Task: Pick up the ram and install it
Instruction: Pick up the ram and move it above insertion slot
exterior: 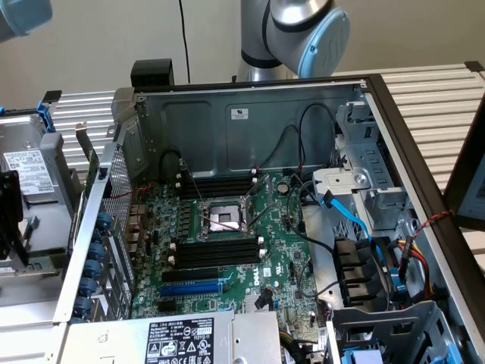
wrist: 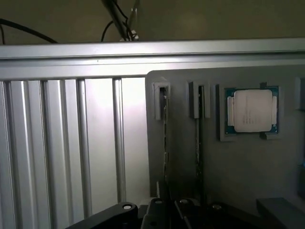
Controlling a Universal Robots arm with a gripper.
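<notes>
The ram (wrist: 165, 138) is a thin green stick that stands on edge in a slot of a grey holder tray (wrist: 238, 167), seen in the wrist view. My gripper (wrist: 167, 210) sits at the stick's near end, and its black jaws stand close together around it, shut on it. A second stick (wrist: 200, 133) stands in the neighbouring slot. In the exterior view the open computer case shows the motherboard's black memory slots (exterior: 220, 252) beside the CPU socket (exterior: 225, 217).
A loose processor (wrist: 251, 110) lies in the tray beside the sticks. The tray rests on a ribbed aluminium table (wrist: 62, 143). Inside the case are a blue expansion slot (exterior: 191, 289), blue cables (exterior: 356, 220) and a power supply (exterior: 182, 340). The arm's base (exterior: 303, 30) stands behind the case.
</notes>
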